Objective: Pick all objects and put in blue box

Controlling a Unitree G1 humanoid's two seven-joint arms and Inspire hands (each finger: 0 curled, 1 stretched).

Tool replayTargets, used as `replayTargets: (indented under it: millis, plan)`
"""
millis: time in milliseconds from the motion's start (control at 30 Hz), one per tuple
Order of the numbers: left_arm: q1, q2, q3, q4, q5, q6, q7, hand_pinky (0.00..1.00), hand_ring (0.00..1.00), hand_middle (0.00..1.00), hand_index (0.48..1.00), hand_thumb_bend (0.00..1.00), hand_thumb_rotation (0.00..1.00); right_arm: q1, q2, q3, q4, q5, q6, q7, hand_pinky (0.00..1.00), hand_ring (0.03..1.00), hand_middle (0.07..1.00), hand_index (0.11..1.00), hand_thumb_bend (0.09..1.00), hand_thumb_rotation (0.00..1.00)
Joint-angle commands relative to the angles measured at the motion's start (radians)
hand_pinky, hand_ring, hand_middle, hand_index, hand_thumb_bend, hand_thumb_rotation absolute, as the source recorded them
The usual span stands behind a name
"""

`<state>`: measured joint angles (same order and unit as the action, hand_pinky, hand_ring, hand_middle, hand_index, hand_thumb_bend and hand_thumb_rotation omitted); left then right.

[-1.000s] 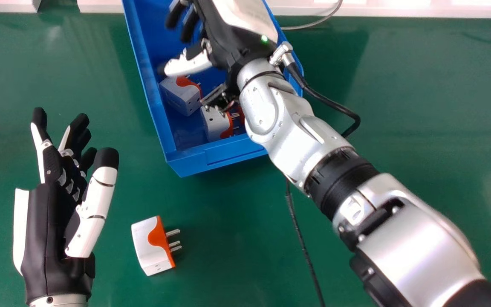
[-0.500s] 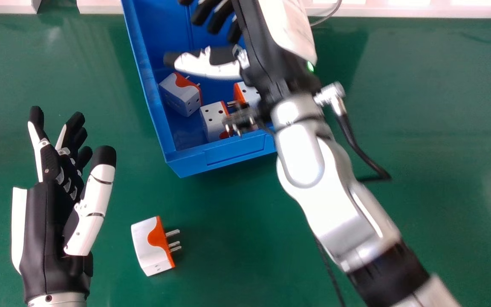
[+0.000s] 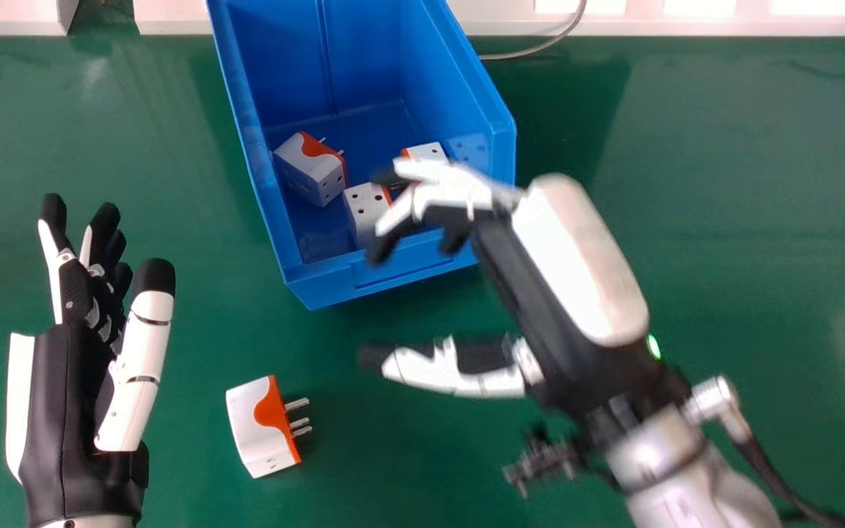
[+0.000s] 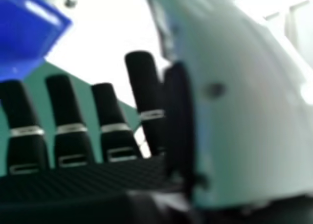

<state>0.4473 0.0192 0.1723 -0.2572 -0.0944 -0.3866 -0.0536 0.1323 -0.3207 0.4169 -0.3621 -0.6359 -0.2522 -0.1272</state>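
The left hand stands wide open above the smooth green tabletop. Next, a boxy white-and-orange plug lies on it, slim metal prongs pointing right. From the head view I see three more plugs inside the glossy blue box. The right hand is about half open at the near rim; its own view picks out a finely ridged black palm.

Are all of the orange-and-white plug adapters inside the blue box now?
No, one adapter lies on the green table outside the blue box, between the box and the head view's bottom edge.
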Motion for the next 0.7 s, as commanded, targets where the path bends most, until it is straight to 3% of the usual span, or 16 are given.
replayTargets:
  millis: [0, 67, 367, 467, 533, 667]
  plan:
    - [-0.001, 0.006, 0.010, -0.011, -0.010, -0.026, -0.004, 0.99, 0.98, 0.97, 0.961, 0.44, 0.71, 0.041, -0.035, -0.026, -0.023, 0.003, -0.086, -0.020, 0.60, 0.760, 0.802, 0.781, 0.358, 0.56]
    - [-0.001, 0.009, 0.015, -0.009, 0.002, -0.030, -0.001, 0.99, 0.98, 0.97, 0.961, 0.43, 0.72, 0.077, -0.073, -0.044, 0.006, 0.003, -0.162, -0.034, 0.61, 0.770, 0.813, 0.793, 0.361, 0.57]
    - [0.000, 0.014, 0.027, -0.025, 0.016, -0.013, 0.006, 1.00, 0.99, 0.98, 0.968, 0.42, 0.74, 0.024, -0.149, -0.064, 0.182, -0.070, -0.440, -0.073, 0.56, 0.721, 0.759, 0.738, 0.375, 0.59]
    - [-0.004, 0.014, 0.031, -0.028, 0.018, -0.008, 0.009, 1.00, 1.00, 0.99, 0.980, 0.39, 0.75, -0.026, -0.159, -0.051, 0.208, -0.096, -0.481, -0.039, 0.59, 0.749, 0.782, 0.752, 0.356, 0.60]
    - [-0.003, 0.010, 0.033, -0.039, 0.018, 0.008, 0.015, 1.00, 1.00, 0.99, 0.985, 0.41, 0.75, -0.065, -0.165, -0.039, 0.220, -0.111, -0.504, -0.011, 0.61, 0.774, 0.802, 0.779, 0.336, 0.62]
    - [0.002, 0.003, 0.032, -0.063, 0.017, 0.029, 0.028, 1.00, 0.99, 0.98, 0.970, 0.35, 0.74, -0.139, -0.147, -0.012, 0.248, -0.135, -0.540, 0.018, 0.64, 0.787, 0.810, 0.773, 0.355, 0.56]
